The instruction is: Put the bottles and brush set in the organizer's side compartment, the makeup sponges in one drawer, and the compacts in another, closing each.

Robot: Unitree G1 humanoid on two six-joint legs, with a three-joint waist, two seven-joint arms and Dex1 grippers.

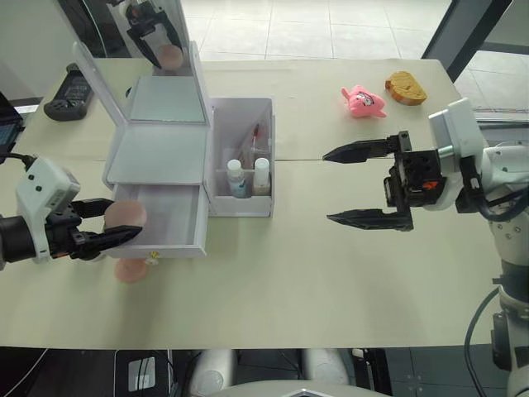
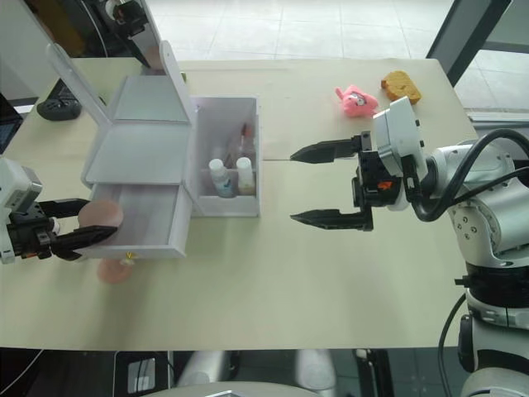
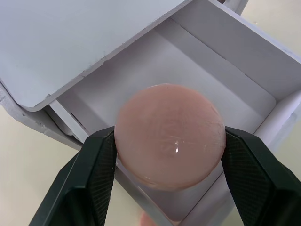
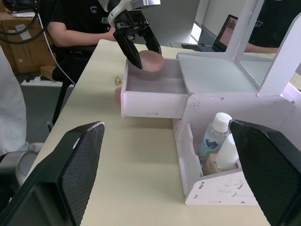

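Spanning the whole working area, the table (image 1: 331, 273) is carrying the white organizer (image 1: 165, 157) at the robot's left, with its mirror lid raised. The top drawer (image 1: 169, 219) is being held pulled out toward the robot, and its floor is showing bare. The side compartment (image 1: 244, 157) is already being occupied by two white-capped bottles (image 1: 248, 176) standing upright, with the brush set (image 1: 252, 141) behind them.

The right gripper (image 1: 364, 186) is being kept wide apart and holding nothing, well clear of the organizer over open table.

The left gripper (image 1: 111, 223) is being closed on a pink makeup sponge (image 3: 169, 134), one finger on each side, and is being held just above the drawer's front corner. A second sponge (image 1: 131, 270) is lying on the table just in front of the drawer, beside its small knob (image 1: 154, 256).

For a clean placement, the held sponge should be carried further in over the drawer floor before the fingers are parted, so that it is not left resting on the front wall. The release should be made low, since a rounded sponge is judged likely to roll or bounce. The drawer should not be closed until the second sponge is also inside.

A pink toy (image 1: 362, 101) and a brown item (image 1: 406, 88) are lying at the far right.
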